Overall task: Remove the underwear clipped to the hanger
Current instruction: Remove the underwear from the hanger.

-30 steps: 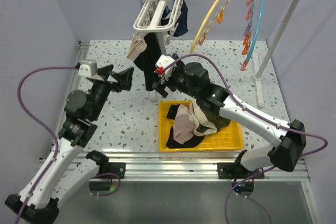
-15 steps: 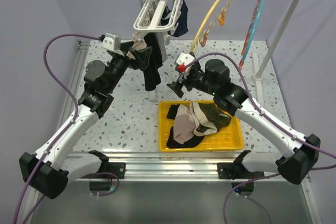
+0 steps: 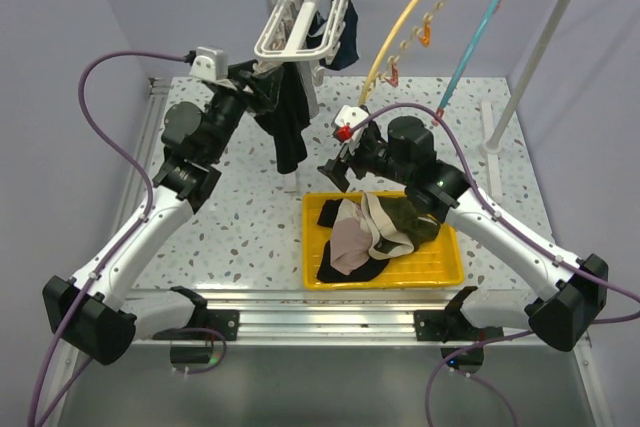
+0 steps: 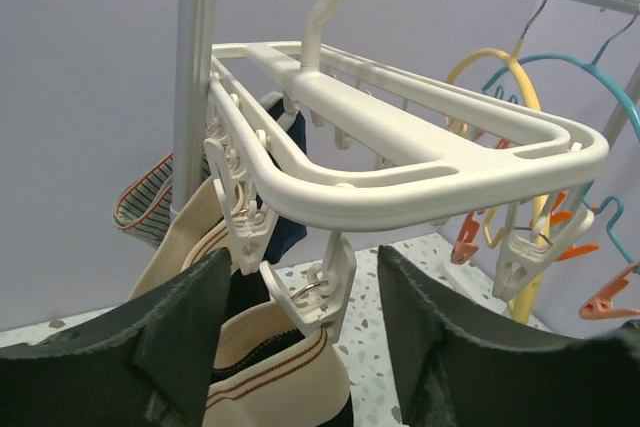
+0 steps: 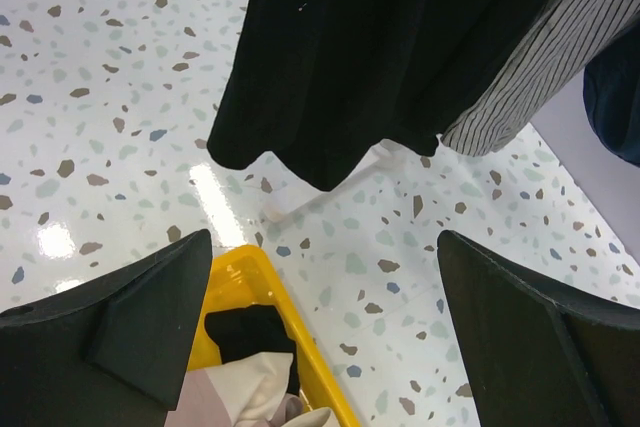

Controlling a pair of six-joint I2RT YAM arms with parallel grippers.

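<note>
Left gripper [image 4: 300, 277] has climbed up to the white hanger [image 4: 400, 157], spread open around a clip [image 4: 320, 292] holding the beige underwear [image 4: 280, 367]. Right gripper [image 5: 325, 242] stays wide open.

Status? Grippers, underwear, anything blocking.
Left gripper open, jaws flanking a hanger clip above cream underwear. Right gripper open, empty, below the black underwear. Several pieces already in yellow tray. Nothing blocking the clip.
</note>
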